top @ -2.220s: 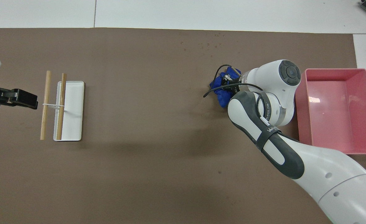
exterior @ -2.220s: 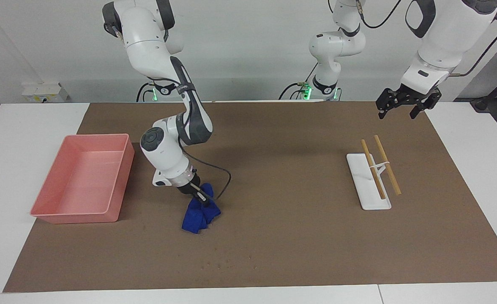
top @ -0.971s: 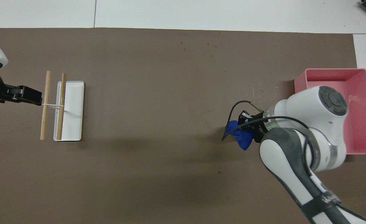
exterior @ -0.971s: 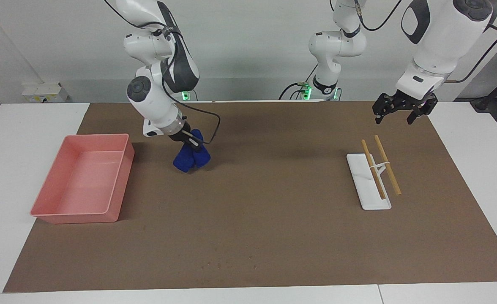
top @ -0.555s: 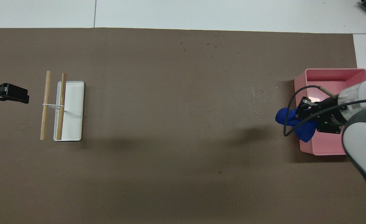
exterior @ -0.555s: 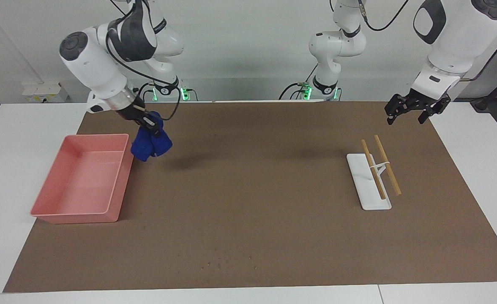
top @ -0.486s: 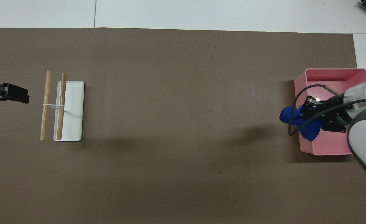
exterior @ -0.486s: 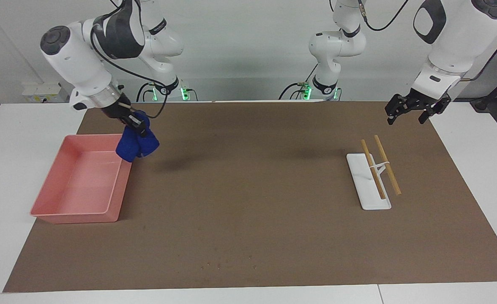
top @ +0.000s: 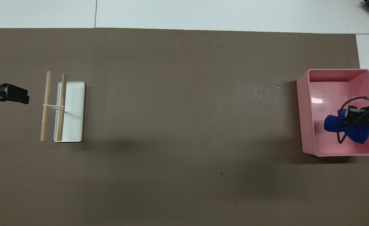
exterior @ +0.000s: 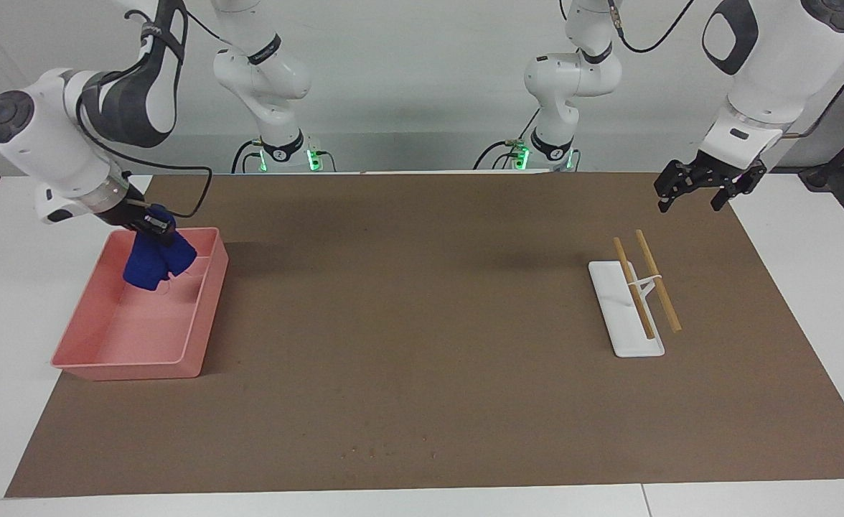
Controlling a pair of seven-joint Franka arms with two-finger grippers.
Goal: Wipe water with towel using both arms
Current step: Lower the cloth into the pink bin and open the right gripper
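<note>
Item: towel (exterior: 155,261), blue bunch, pinched in the closed right hand (exterior: 156,222), hanging over the robot-side part of the pink tray (exterior: 200,316), apparently clear of its floor. Left hand (exterior: 702,188), fingers spread wide and holding nothing, waits over the brown mat near the white rack (exterior: 623,313) with two wooden sticks. Step judged: depositing the towel. Next move calls for lowering, then releasing inside the walls.

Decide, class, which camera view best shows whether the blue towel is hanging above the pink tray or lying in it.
The facing view: the towel hangs from the shut right gripper, seemingly clear of the pink tray floor. The overhead view only shows the towel within the tray's outline, without height.
</note>
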